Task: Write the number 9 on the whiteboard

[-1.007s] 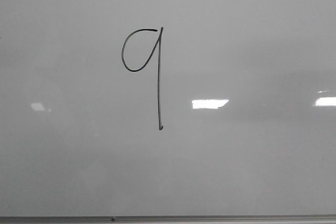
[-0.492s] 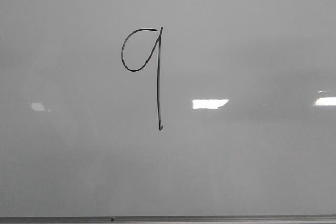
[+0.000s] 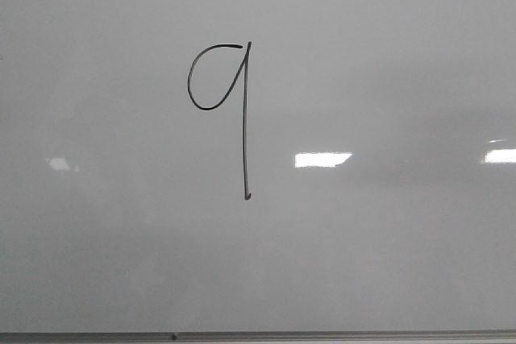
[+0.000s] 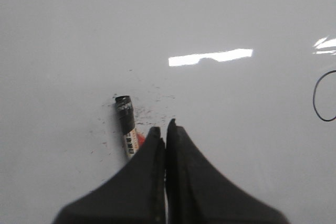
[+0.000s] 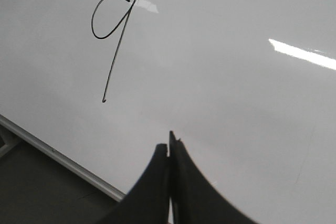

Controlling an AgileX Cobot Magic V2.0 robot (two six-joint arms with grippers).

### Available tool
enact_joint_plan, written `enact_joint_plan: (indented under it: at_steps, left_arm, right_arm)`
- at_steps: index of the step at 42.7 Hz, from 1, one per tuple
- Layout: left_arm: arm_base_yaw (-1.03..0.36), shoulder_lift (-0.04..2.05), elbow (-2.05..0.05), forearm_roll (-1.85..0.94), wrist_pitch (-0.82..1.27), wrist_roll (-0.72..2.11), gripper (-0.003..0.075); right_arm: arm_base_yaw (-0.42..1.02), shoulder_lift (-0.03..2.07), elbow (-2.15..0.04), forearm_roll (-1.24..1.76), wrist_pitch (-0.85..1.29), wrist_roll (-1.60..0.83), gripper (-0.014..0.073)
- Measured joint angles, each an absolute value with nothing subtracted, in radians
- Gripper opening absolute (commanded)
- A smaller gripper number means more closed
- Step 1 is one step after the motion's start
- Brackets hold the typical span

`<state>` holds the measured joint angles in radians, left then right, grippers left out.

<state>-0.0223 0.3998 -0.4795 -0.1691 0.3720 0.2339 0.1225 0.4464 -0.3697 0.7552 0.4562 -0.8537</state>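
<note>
**Evidently done: the figure stands on the board**

Plainly, the number 9 (image 3: 219, 110) is complete as far as the pictures show. In the front view it sits a little left of the middle of the whiteboard (image 3: 387, 263), in the upper half, with a not quite closed oval loop and a long straight stem that ends in a tiny hook. No stroke looks broken or missing. The board's grey frame (image 3: 322, 335) runs along the lower edge, well below the stem.

Neither arm appears in the front view. In the left wrist view the left gripper (image 4: 165, 132) has its jaws pressed together with nothing between them; a marker (image 4: 126, 124) lies flat on the board just beside the fingertips, free of them, amid faint ink specks. Whether it is capped I cannot tell. The right gripper (image 5: 168, 148) is likewise closed and empty, hovering over bare board well apart from the figure, near the frame.

My judgement: the writing itself is finished and the pen is put down. Nothing of the task looks left, save perhaps drawing the arms clear.
</note>
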Motion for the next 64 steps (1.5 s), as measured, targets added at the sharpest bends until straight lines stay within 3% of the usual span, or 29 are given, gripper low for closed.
enact_joint_plan:
  at_steps: [17,26,64]
  left_arm:
    - [-0.021,-0.002,-0.121,-0.042,0.303,0.102,-0.0019]
    - [-0.021,-0.005,0.007,-0.042,0.243,0.102,-0.0019]
    - [-0.018,-0.005,0.008,-0.042,0.167,0.102,-0.0019]
  right_arm:
    - [0.122,0.446,-0.370,0.755,0.456,-0.854,-0.0070]
    - [0.122,0.445,-0.370,0.755,0.456,-0.854,-0.0070]
    - [0.122,0.445,-0.370,0.755,0.456,-0.854,-0.0070]
